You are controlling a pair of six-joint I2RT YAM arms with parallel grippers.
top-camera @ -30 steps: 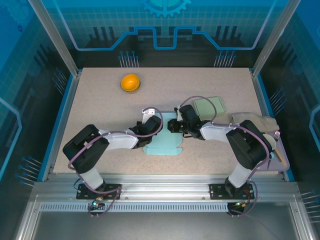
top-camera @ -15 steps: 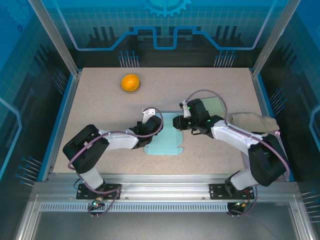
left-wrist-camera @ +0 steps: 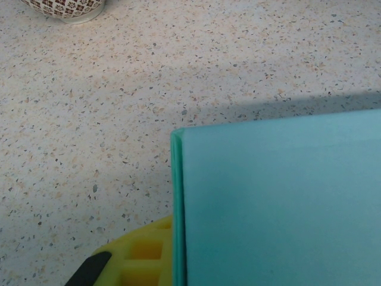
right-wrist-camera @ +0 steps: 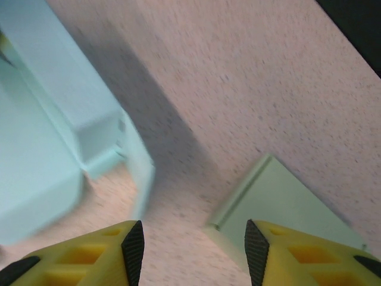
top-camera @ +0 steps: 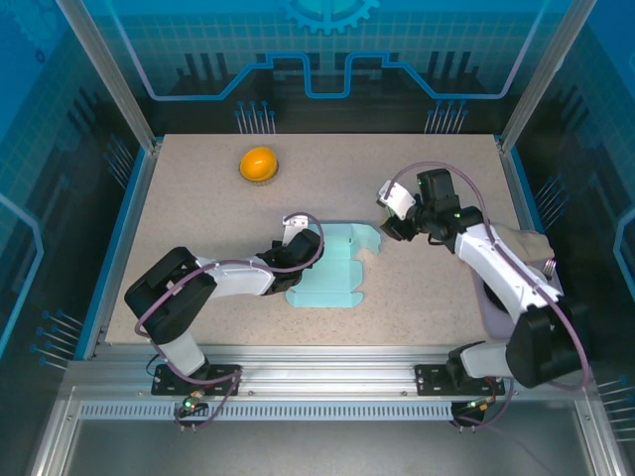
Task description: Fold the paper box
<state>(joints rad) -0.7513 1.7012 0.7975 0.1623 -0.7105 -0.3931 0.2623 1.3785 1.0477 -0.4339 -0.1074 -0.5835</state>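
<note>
The paper box is a teal cut-out lying mid-table, with its far flaps raised. My left gripper rests at the box's left edge and is shut on a teal panel. In the left wrist view that panel stands right beside one yellow finger. My right gripper hangs to the right of the box, apart from it. In the right wrist view the right gripper is open with bare table between its pads, and the box lies off to its left.
A pale green flat card lies just beyond my right fingers. An orange object sits in a patterned bowl at the far left. A beige cloth lies at the table's right edge.
My right gripper has let go of the box's far flap, opened, and swung away to the right. The flap now stands partly raised. The left arm has not moved.
</note>
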